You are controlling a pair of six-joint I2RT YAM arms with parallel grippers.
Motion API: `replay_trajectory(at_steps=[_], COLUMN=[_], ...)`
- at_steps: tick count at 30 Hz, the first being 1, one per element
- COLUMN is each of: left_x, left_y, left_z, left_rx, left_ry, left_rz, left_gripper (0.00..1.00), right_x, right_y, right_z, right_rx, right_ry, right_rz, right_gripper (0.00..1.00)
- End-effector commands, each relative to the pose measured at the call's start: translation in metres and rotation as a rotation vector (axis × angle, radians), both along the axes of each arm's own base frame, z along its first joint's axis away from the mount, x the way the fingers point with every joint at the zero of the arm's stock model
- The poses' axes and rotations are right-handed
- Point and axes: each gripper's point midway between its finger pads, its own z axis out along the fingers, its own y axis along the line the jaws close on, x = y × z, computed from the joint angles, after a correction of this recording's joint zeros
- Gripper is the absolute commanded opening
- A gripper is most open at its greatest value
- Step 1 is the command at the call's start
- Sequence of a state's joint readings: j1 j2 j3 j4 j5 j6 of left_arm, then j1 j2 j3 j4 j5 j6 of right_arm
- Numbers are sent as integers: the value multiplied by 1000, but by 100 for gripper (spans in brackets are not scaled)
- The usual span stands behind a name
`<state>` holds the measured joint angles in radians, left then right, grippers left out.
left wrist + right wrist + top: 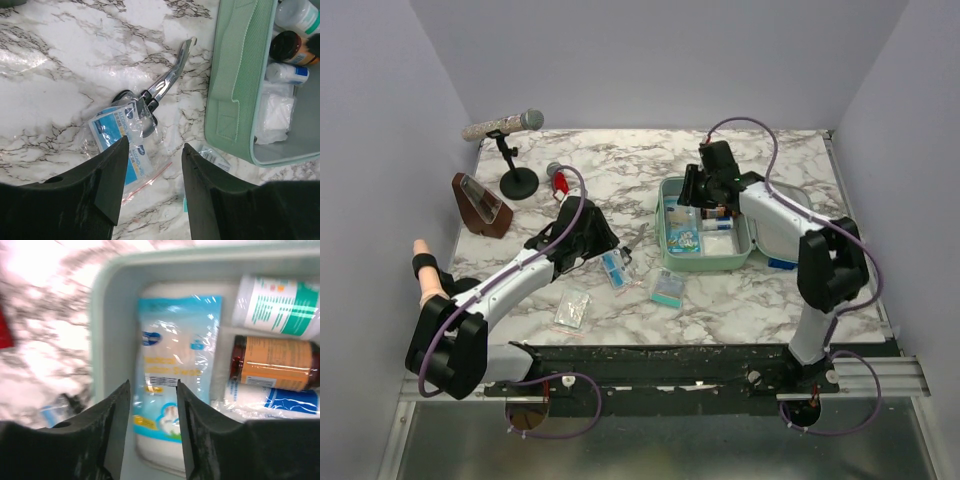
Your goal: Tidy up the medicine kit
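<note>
The left jaws stood spread and empty above a clear plastic packet with blue labels (120, 132), which overlapped the dark handles of silver metal scissors (167, 80) on the white marble counter (620, 180); the right jaws, likewise spread and empty, hung over a glossy blue-and-white sachet (172, 365) inside the open mint-green rounded medicine kit (705, 264), right of centre.
</note>
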<state>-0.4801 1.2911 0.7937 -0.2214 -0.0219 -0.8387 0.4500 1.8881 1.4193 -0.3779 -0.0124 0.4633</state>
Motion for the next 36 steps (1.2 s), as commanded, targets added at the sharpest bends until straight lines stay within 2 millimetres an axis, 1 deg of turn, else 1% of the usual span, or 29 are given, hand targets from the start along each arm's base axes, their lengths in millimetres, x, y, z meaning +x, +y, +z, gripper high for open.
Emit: replay_trajectory(at_steps=[1,3,5,6,7,8,10,12,14,15,17,19,22,23,24,25,27,29,31,33,36], left_x=[-9,-14,-21,-26,-30,-38,-51,-63,-72,-76,-80,-84,-89,-90,-91,-92,-93,-92,-88,-81,-71], left_y=[11,13,16,13,11,4,-12,-28,-37,-37,-32,-21,5,11,12,9,-7,-29,-52,-72,-91], left_z=[-10,-12,-16,-18,-18,-20,-20,-23,-29,-33,-35,-40,-44,-44,-43,-42,-39,-33,-30,-29,-38], left_rx=[50,65,85,93,104,121,141,129,119,121,120,135,185,195,191,177,122,68,34,24,39], left_ry=[15,18,23,21,11,0,-31,-38,-26,-18,-13,1,16,18,10,7,-9,-23,-30,-32,-5], left_rz=[20,10,7,-5,-15,-36,-86,-141,-169,-170,-143,-101,2,19,20,2,-45,-103,-163,-207,-229], left_gripper=[58,60,65,70,79,99,99,99,99,99,96,92,90,91,91,91,94,98,98,97,90], right_x=[1,-14,-35,-49,-62,-74,-101,-127,-151,-161,-178,-191,-204,-206,-208,-209,-213,-213,-214,-215,-218], right_y=[9,4,1,-2,-4,-6,-10,-17,-24,-26,-34,-40,-47,-51,-53,-54,-54,-51,-50,-49,-48], right_z=[101,121,129,134,130,124,105,81,64,56,43,35,26,21,17,13,4,3,4,9,14], right_rx=[129,151,165,177,179,174,163,140,139,141,145,147,142,127,114,107,100,118,130,151,171], right_ry=[-237,-281,-305,-321,-324,-316,-286,-246,-216,-202,-191,-186,-182,-175,-169,-160,-133,-125,-125,-136,-143], right_rz=[33,36,50,60,71,81,102,111,124,129,138,151,165,157,157,161,169,171,165,164,171], right_gripper=[54,56,57,57,58,58,58,57,57,57,57,57,57,57,57,57,57,57,57,57,57])
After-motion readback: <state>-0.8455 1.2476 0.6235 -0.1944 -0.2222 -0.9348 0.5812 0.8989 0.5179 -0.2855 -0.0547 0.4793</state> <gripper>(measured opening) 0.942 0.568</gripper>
